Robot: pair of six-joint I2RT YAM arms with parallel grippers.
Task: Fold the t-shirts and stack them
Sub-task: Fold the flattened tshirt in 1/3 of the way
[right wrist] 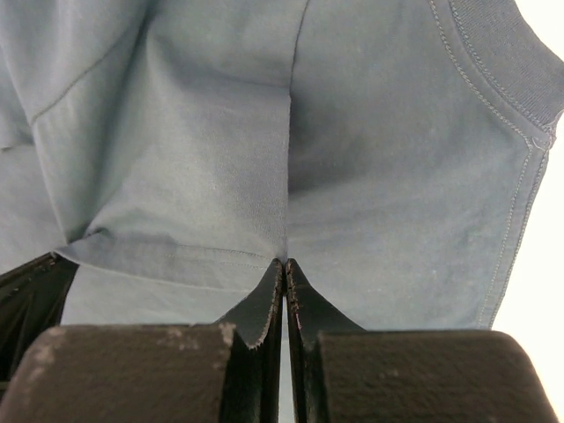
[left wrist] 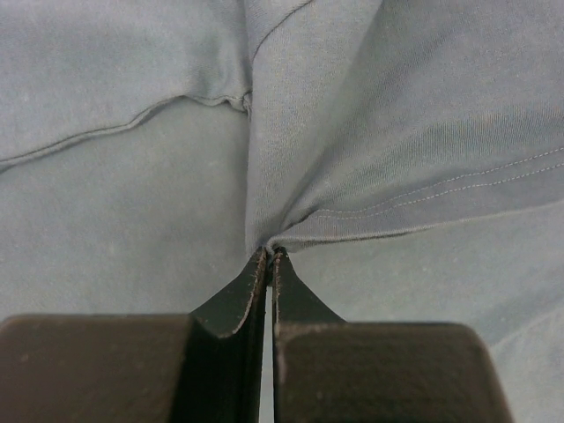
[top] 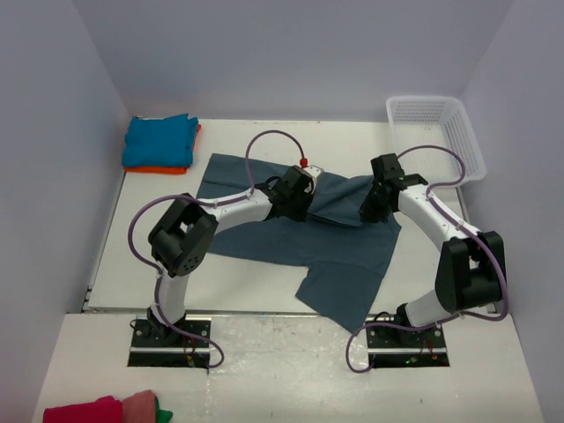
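Over the table (top: 132, 256), left hand (left wrist: 269, 253) and right hand (right wrist: 285, 262) angle down, each clamped on the slate-blue t-shirt (top: 291, 251).

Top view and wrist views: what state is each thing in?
dusty slate-blue cloth t-shirt: spread, partly folded
bright turquoise cloth t-shirt: folded, atop the orange one
orange cloth t-shirt: folded, under it
white plastic mesh basket: upright, empty
left hand: shut on slate-blue cloth
right hand: shut on slate-blue cloth
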